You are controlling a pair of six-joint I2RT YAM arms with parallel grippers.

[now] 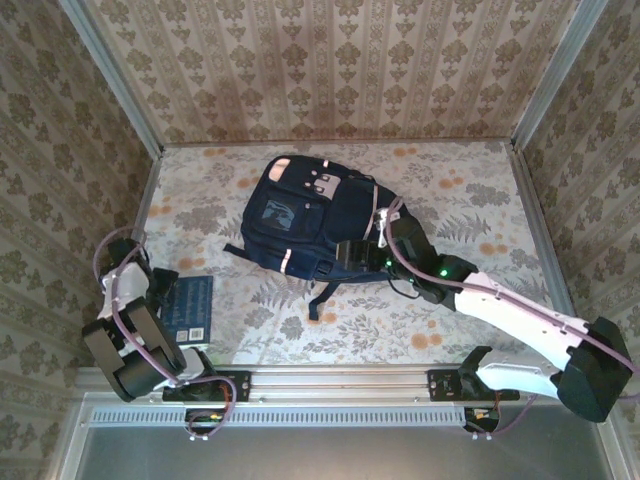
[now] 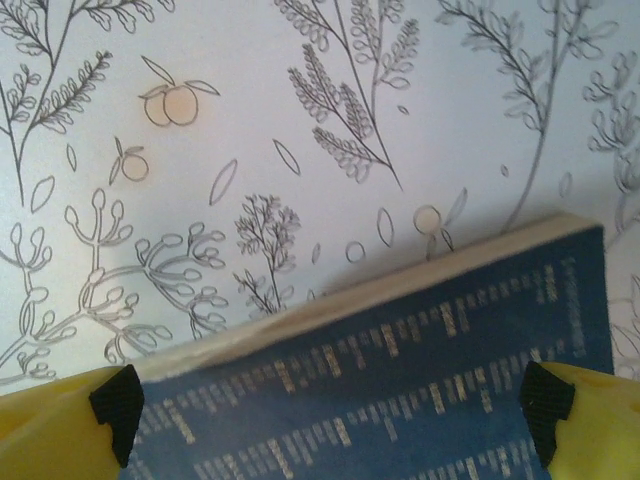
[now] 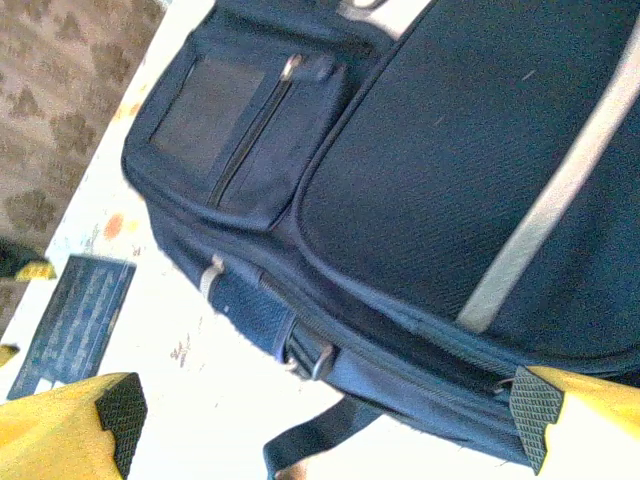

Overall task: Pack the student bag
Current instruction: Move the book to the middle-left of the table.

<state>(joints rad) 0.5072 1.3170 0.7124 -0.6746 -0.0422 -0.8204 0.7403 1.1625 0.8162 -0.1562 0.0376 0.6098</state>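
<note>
From the top external view, the student bag [image 1: 310,215] is lying flat in the middle of the desk [image 1: 470,210], its front facing up and its long side running from left to right. A loose strap [image 1: 316,296] is trailing from its near edge. The right arm is reaching in from the right, and the right claw [image 1: 352,255] is hanging over the bag's near right part. A dark blue book [image 1: 190,308] is lying flat near the left edge, well apart from the bag. The left claw [image 1: 163,288] is hovering at the book's left side. A metal rail [image 1: 340,382] is running along the near edge between the 2 arm bases.

In the left wrist view, the left claw [image 2: 330,405] is standing wide open above the book [image 2: 400,370]. Its 2 black pads [image 2: 115,410] are sitting over the cover's printed lines rather than gripping its edges. The leaf-patterned desk [image 2: 300,120] is showing beyond the book's pale page edge.

In the right wrist view, the right claw [image 3: 330,420] is also spread wide, holding nothing. The student bag [image 3: 440,150] is lying beneath it, with a zipped front pocket [image 3: 240,130], a pale stripe [image 3: 560,200], a side buckle [image 3: 310,355] and a strap end [image 3: 310,445]. The book [image 3: 70,320] is lying to the left on the desk [image 3: 180,370], apart from the bag.
</note>
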